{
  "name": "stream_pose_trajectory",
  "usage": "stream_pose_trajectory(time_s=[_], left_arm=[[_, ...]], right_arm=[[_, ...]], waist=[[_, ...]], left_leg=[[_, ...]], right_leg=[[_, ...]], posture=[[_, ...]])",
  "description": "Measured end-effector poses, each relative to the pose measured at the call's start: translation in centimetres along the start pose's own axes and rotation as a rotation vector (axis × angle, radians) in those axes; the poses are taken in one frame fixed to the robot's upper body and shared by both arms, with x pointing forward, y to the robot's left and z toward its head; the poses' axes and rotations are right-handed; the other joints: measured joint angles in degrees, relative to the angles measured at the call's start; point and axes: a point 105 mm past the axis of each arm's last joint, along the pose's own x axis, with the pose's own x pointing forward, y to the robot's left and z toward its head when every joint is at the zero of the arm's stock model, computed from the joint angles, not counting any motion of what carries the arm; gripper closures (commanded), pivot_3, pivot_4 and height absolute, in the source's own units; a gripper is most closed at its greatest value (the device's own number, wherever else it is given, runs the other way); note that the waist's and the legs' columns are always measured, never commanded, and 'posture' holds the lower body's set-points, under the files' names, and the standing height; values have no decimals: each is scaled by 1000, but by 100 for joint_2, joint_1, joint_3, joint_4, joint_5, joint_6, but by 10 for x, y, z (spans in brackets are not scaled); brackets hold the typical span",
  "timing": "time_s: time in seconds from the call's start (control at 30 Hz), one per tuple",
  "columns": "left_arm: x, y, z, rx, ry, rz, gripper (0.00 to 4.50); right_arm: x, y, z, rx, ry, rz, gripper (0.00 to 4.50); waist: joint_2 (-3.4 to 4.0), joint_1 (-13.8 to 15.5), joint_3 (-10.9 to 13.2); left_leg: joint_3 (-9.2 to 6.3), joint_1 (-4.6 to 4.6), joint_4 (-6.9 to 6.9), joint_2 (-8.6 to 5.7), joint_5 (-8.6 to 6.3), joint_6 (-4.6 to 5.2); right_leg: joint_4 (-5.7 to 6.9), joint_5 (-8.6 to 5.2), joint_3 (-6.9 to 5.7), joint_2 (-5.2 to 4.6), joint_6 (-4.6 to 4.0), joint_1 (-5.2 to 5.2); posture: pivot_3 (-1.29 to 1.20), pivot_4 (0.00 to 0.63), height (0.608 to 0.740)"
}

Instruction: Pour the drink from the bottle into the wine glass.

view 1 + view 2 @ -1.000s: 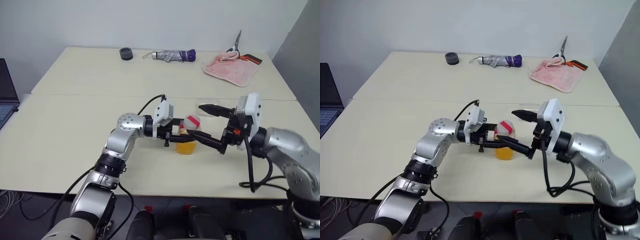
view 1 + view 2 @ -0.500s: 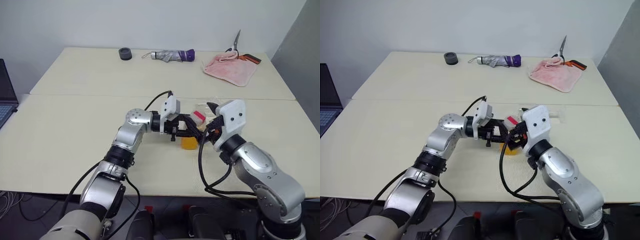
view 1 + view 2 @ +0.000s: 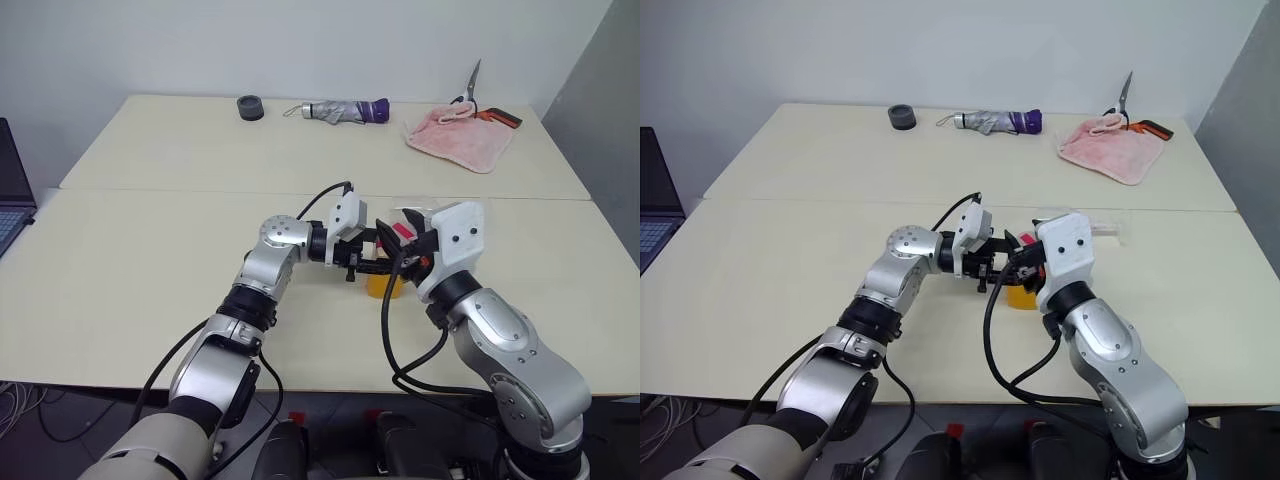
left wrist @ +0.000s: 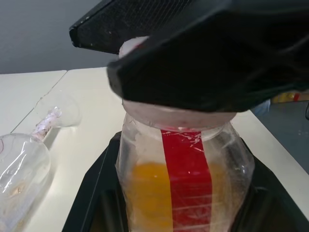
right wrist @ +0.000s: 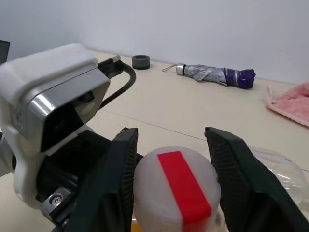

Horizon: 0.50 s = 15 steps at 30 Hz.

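Observation:
The bottle [image 4: 183,188] is clear with a red label strip and stands upright. It holds the orange-yellow drink [image 3: 383,288] in its lower part. My left gripper [image 3: 372,264] is shut on the bottle's body from the left, its black fingers [image 4: 96,198] on either side. My right gripper [image 5: 176,179] comes from the right, and its fingers [image 5: 120,174] press on both sides of the white cap [image 5: 176,188] with its red strip. The wine glass [image 3: 1102,228] lies on its side on the table just behind the grippers; its bowl [image 4: 19,169] is clear.
At the back of the table lie a folded umbrella [image 3: 345,110], a black tape roll [image 3: 251,106], a pink cloth [image 3: 460,138] and scissors [image 3: 478,90]. A laptop [image 3: 10,190] sits at the left edge. A seam between two tabletops [image 3: 200,190] runs behind the grippers.
My right gripper swung in from the right, came over the bottle's top and narrowed its wide-open fingers onto the cap. My left gripper kept the bottle about where it was.

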Motion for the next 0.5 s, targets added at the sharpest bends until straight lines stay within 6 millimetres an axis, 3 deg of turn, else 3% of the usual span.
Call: stream_pose_trajectory(time_s=[0.2, 0.5], left_arm=[[-1, 1, 0, -4, 1, 5, 2575], [-8, -4, 4, -10, 14, -14, 2578]], right_arm=[[2, -2, -2, -19, -10, 106, 2623], [13, -23, 2, -138, 38, 730, 2623]], waist=[[0, -1, 0], [1, -17, 3]], left_leg=[[1, 0, 1, -1, 0, 0], [0, 6, -1, 3, -1, 2]], right_leg=[[-1, 0, 0, 0, 0, 1], [-1, 1, -4, 8, -3, 4]], posture=[[0, 150, 740], [0, 150, 740]])
